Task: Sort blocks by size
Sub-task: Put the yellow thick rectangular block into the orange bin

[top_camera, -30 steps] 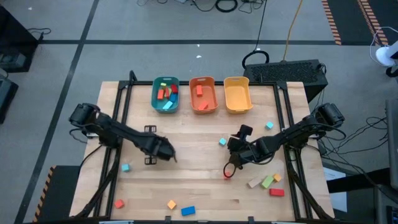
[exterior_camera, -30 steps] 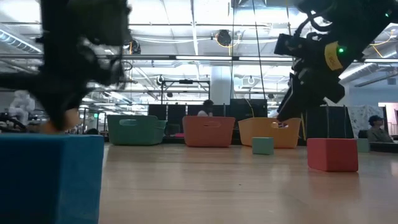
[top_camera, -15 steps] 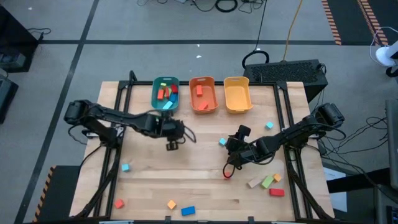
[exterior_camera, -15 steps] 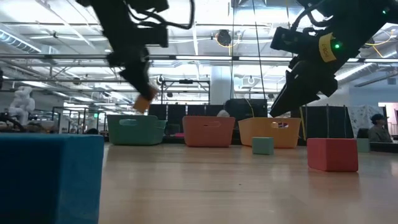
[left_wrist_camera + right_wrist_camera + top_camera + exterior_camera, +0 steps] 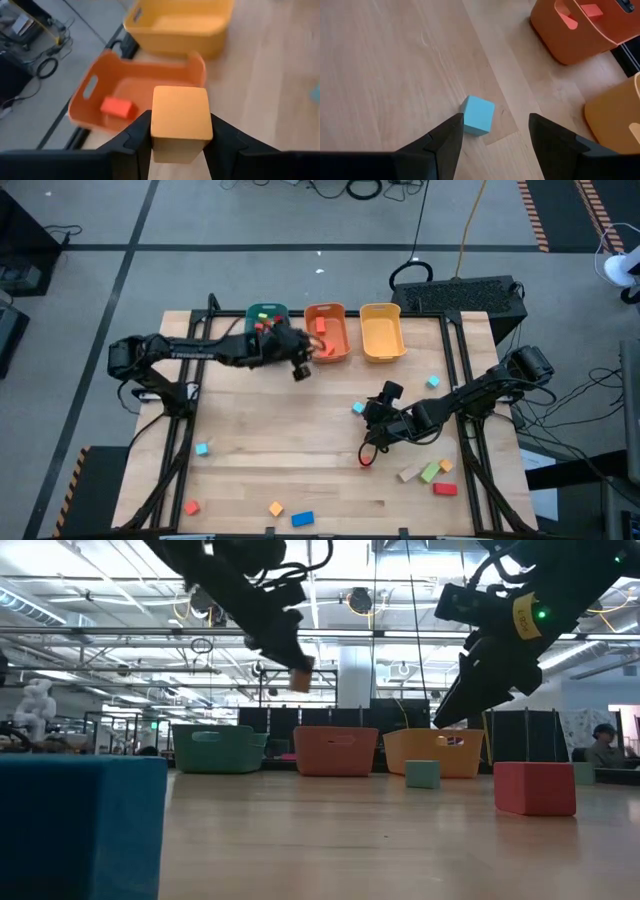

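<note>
Surface (image 5: 320, 430) carries three bins: teal bin (image 5: 262, 313), orange bin (image 5: 326, 330), yellow bin (image 5: 381, 332).

Left end effector (image 5: 180, 150) is clamped on an orange cube (image 5: 180, 122), held in the air just short of the orange bin, which already has two red blocks (image 5: 116, 107). To do this well, I'd carry it over the bin's middle, lower it, then release so it doesn't bounce off the rim.

Right end effector (image 5: 495, 135) stands wide and empty over a light blue cube (image 5: 478, 115).

About ten blocks lie loose on the surface; the teal bin's count is unclear.
</note>
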Controlling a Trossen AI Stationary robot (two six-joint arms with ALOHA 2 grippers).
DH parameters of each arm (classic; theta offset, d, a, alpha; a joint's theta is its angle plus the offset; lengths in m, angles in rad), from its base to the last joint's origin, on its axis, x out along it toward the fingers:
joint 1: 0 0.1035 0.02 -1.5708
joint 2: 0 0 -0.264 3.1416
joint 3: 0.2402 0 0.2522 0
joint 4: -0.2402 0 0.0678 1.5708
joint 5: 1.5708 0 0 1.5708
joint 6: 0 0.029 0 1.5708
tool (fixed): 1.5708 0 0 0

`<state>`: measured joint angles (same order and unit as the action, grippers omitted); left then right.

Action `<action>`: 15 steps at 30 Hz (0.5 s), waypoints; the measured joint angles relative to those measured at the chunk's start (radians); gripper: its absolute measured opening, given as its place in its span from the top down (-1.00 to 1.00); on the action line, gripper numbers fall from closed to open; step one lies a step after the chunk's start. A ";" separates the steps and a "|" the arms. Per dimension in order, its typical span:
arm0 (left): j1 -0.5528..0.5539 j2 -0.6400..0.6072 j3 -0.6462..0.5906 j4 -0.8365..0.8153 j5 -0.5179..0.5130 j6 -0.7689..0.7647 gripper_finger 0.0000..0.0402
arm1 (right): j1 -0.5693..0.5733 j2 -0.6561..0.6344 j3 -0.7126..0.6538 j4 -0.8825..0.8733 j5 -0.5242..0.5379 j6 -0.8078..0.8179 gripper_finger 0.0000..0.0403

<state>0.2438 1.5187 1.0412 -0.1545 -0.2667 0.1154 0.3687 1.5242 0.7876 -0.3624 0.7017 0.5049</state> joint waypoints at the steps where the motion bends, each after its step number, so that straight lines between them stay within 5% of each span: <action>1: 0.022 0.007 0.000 0.038 0.033 -0.001 0.32 | 0.000 0.000 0.000 0.001 0.000 0.000 -0.04; 7: 0.107 0.098 0.001 0.257 0.140 -0.031 0.32 | 0.000 0.000 0.000 0.029 0.000 -0.023 -0.04; 15: 0.154 0.221 0.000 0.366 0.159 -0.032 0.32 | 0.000 0.000 0.000 0.038 0.000 -0.030 -0.04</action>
<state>0.3977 1.7398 1.0416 0.2111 -0.1074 0.0830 0.3687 1.5242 0.7876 -0.3241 0.7017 0.4753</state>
